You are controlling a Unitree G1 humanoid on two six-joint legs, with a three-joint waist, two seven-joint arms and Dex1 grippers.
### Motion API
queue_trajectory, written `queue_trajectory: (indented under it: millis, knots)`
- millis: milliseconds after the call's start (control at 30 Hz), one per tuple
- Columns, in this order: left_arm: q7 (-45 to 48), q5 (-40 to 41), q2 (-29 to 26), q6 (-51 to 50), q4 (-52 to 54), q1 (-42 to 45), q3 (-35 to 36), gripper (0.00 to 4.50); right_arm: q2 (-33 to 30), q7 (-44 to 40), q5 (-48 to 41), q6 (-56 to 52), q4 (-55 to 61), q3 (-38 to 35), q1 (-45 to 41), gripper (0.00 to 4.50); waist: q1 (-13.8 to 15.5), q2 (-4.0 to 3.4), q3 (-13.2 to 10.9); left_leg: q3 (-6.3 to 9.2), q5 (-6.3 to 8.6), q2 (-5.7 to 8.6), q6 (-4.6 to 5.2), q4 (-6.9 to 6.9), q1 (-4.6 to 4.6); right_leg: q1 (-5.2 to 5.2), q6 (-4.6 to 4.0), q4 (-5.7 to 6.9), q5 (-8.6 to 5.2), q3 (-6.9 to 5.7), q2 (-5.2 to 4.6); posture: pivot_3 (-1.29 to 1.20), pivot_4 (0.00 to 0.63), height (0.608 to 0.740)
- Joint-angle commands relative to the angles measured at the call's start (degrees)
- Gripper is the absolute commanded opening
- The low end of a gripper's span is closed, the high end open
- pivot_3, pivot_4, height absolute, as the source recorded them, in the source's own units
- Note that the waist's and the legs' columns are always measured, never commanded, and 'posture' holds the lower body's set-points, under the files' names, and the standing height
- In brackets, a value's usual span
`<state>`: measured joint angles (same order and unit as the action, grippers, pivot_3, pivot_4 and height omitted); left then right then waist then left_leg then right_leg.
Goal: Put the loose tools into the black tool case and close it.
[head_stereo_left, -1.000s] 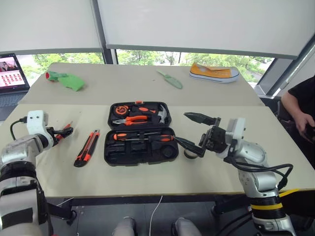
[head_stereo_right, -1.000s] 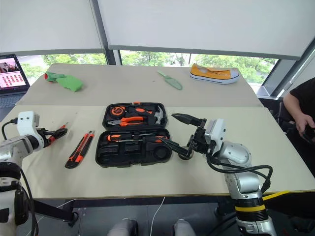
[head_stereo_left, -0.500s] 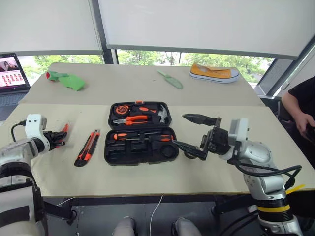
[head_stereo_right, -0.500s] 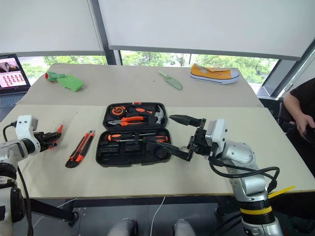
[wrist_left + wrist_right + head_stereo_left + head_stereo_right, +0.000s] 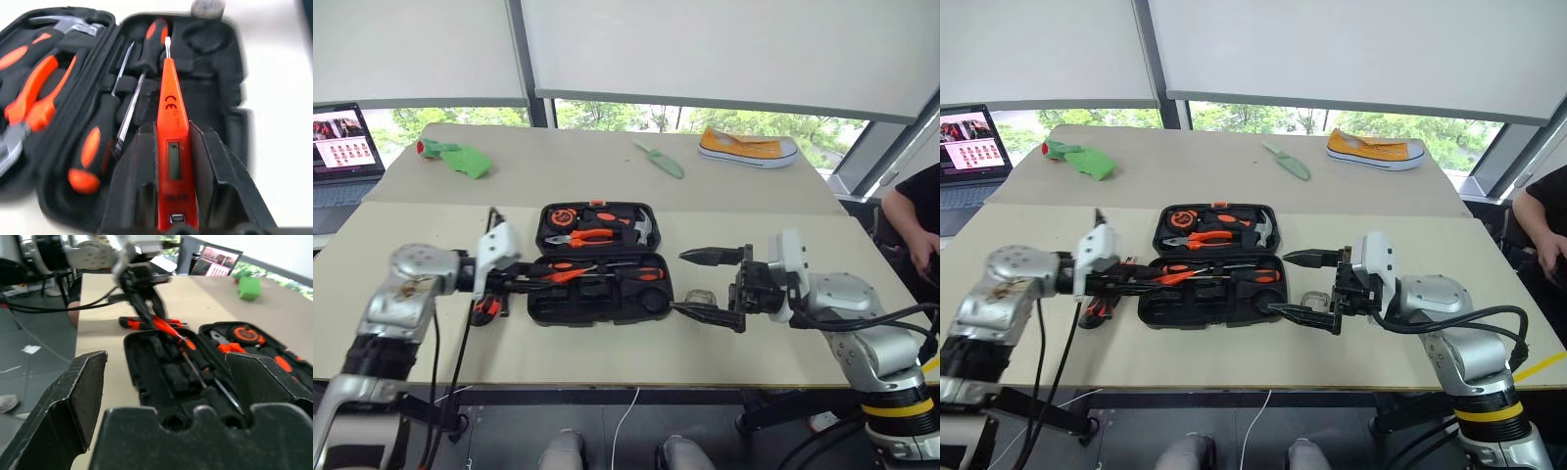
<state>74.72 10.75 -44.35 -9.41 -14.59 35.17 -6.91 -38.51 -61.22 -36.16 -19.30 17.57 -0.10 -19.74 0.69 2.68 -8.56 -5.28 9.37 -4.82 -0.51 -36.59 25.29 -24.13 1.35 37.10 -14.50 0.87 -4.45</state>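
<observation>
Left gripper [image 5: 168, 196] is clamping the slim orange screwdriver [image 5: 171, 147] by its flat body, a light, rigid, slick plastic tool, best pinched mid-body. It has swung in from the counter's [image 5: 607, 362] left edge and is now hovering over the open black tool case [image 5: 607, 304]. Right gripper [image 5: 710, 284] is waiting wide open, empty.

Colour rundown: the tool case [image 5: 599, 290] is black all over, with orange-and-black handles inside. The slim screwdriver [image 5: 171, 147] between the left pincer [image 5: 171, 196]'s black fingers is solid orange. The surface [image 5: 607, 166] is pale beige; past the right pincer [image 5: 705, 284] sits a yellow shoe [image 5: 747, 147].
</observation>
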Motion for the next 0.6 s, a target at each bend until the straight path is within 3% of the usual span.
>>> queue_trajectory:
  millis: [33, 600]
  knots:
    - [-2.69, -6.34, 1.18, 1.27, -3.34, 3.16, -4.16, 0.48, -0.13, 0.36, -2.35, -1.64, 3.13, -1.73, -0.67, 4.50, -0.12, 0.00, 0.00, 0.00, 0.00, 0.00, 0.00, 0.00, 0.02, -0.02, 0.00, -0.01, 0.00, 0.02, 0.01, 0.00, 0.150, 0.740]
    - [-0.97, -13.76, 4.31, 8.81, -9.80, 7.18, -10.03, 0.48, -0.82, 3.01, -2.37, -3.80, 7.36, -3.63, 4.48, 4.50, 0.03, 0.00, 0.00, 0.05, 0.03, -0.01, 0.06, -0.16, 0.05, 0.05, 0.05, 0.01, 0.01, 0.02, 0.02, 0.00, 0.150, 0.740]
